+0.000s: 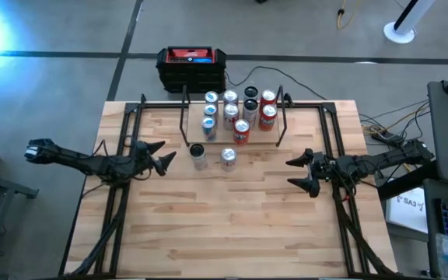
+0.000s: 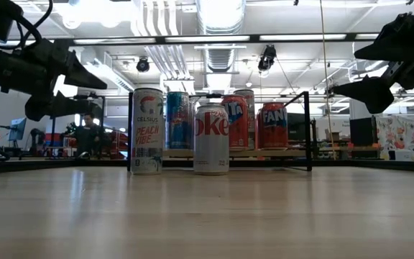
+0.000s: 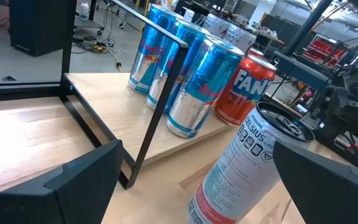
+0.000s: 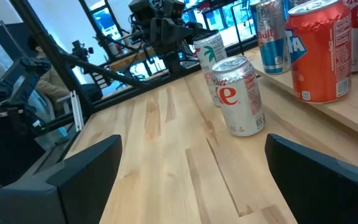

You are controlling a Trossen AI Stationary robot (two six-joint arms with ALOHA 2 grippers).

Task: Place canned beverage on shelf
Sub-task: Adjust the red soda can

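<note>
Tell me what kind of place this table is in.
Most likely a robotics lab or workshop: exposed ceiling ducts overhead, cables trailing over a bare concrete floor, and other equipment rigs beyond the table.

Two dark, near-black jointed arms being seen from above, built of slim segments with bulkier joint housings. Left gripper [image 1: 164,155] and right gripper [image 1: 299,173] each being ended by two tapered, pointed black fingers. Fingers [image 3: 73,180] being shown in wrist views as broad, flat, matte black slabs with angular edges. Dark cable being glimpsed along upper arm in low view.
</note>
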